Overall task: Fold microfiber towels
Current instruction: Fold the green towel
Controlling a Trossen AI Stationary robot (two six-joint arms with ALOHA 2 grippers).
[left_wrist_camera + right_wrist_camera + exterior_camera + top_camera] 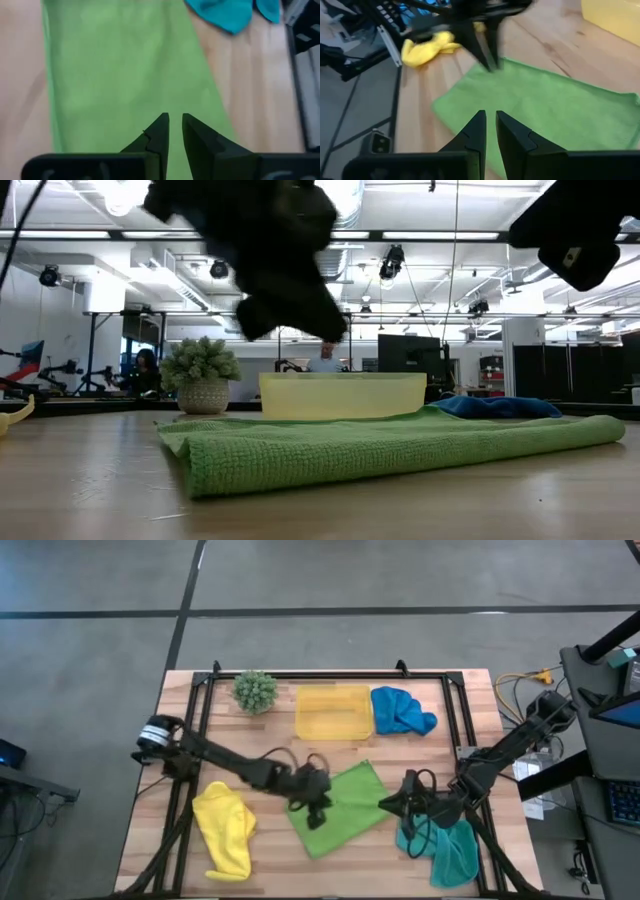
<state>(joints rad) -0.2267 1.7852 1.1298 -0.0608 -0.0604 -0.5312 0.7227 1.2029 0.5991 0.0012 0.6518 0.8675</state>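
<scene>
Wooden slats of the table (pixel 270 840) fill the middle of the high view, with grey floor around them. Four microfiber towels lie on it: the lime green towel (pixel 340 808) at centre, spread flat, its long axis running from lower left to upper right of the frame; the yellow towel (pixel 227 828) bunched at lower left; the teal towel (pixel 452 850) crumpled at lower right; the blue towel (pixel 402 711) crumpled at upper right, beside a yellow tray (pixel 333 711). A small spiky plant (pixel 255 691) stands upper left of the tray. The left gripper (pixel 314 812) hangs over the green towel's left end, fingers drawn nearly together and holding nothing. The right gripper (pixel 392 803) hovers at the towel's right edge, its fingers likewise almost shut and empty. Each gripper sits near one end of the long axis, so a fold along it would likely need both to pinch their own ends, the left arm being slightly nearer the cloth.
</scene>
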